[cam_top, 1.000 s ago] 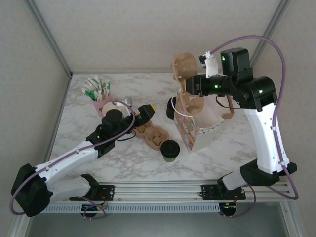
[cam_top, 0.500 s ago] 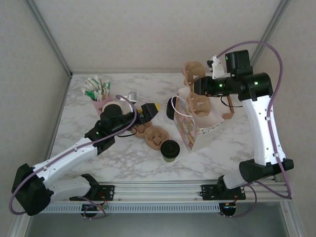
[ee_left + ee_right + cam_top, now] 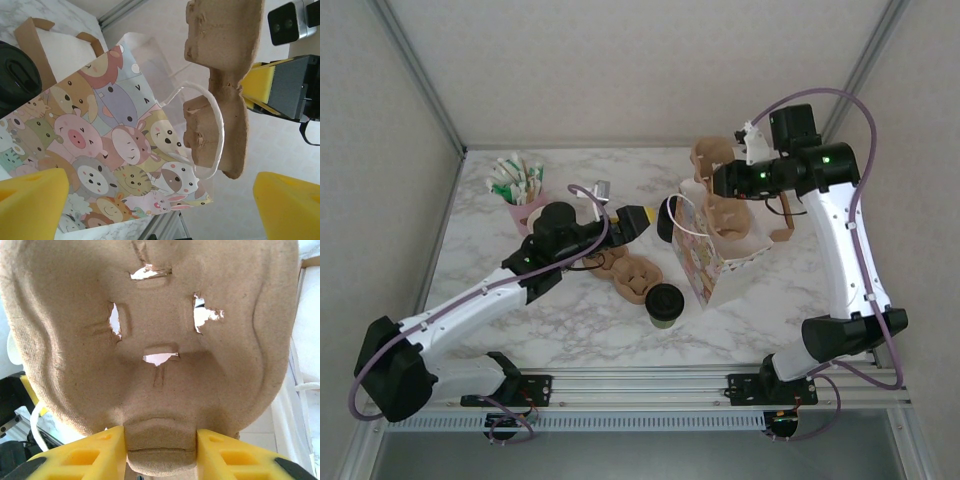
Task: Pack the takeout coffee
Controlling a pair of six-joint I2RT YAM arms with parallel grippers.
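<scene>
right gripper (image 3: 160,440): narrow, clamped on the middle bridge of the cup carrier (image 3: 160,320); positioned above the far side of the printed bag (image 3: 703,268).
right fingers (image 3: 75,457): yellow, one on each side of the bridge, both in contact with it.
cup carrier: brown moulded pulp, held on end over the open mouth of the printed bag; upper end above the bag rim, lower end at the mouth; depth inside the bag cannot be told.
left gripper (image 3: 160,190): wide, nothing between the fingers; positioned to the left of the printed bag, apart from it, facing its illustrated side.
printed bag: upright on the table (image 3: 760,310), mouth open, white interior, cartoon animals on the outer face; in the left wrist view its white cord handle loops in front of the cup carrier.
takeout coffee (image 3: 664,303): upright on the table, black lid on, just beside the near-left corner of the printed bag; apart from both grippers.
second carrier (image 3: 632,272): flat on the table, left of the printed bag, beside the takeout coffee, below the left gripper.
black cylinder (image 3: 17,80): at the left end of the printed bag, farther back than the takeout coffee; contact with the bag cannot be told.
pink cup (image 3: 517,195): holds sachets and sticks; well apart from the printed bag, to its far left.
</scene>
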